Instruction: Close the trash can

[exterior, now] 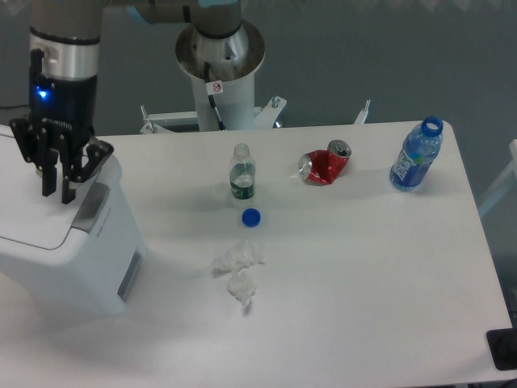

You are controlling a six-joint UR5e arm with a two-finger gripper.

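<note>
**Bin at the table's left edge, lid down; claw above it**

Trash can (69,250): a white boxy bin with rounded corners, stood at the left edge of the table (363,275) and partly cut off by the frame. The flat lid (28,210) is seen lying down on the body. A grey latch (90,206) is set at the lid's right edge, and a grey panel (129,275) is set into the side facing the table's middle.

Gripper (57,187): held over the bin's lid, just left of the latch, pointing down. The two fingers are seen slightly apart, with nothing between them. Contact with the lid cannot be told.

Clear bottle (242,173): upright and uncapped, right of the bin, near the table's middle.

Blue cap (251,217): lying just in front of the clear bottle.

Crumpled tissues (238,271): two white wads, right of the bin and nearer the camera than the cap.

Red can (324,164): crushed, on its side, further right of the bin than the clear bottle.

Blue bottle (417,155): upright and capped, farthest from the bin, near the table's right edge.

Arm base (220,61): a white pedestal behind the table.
</note>
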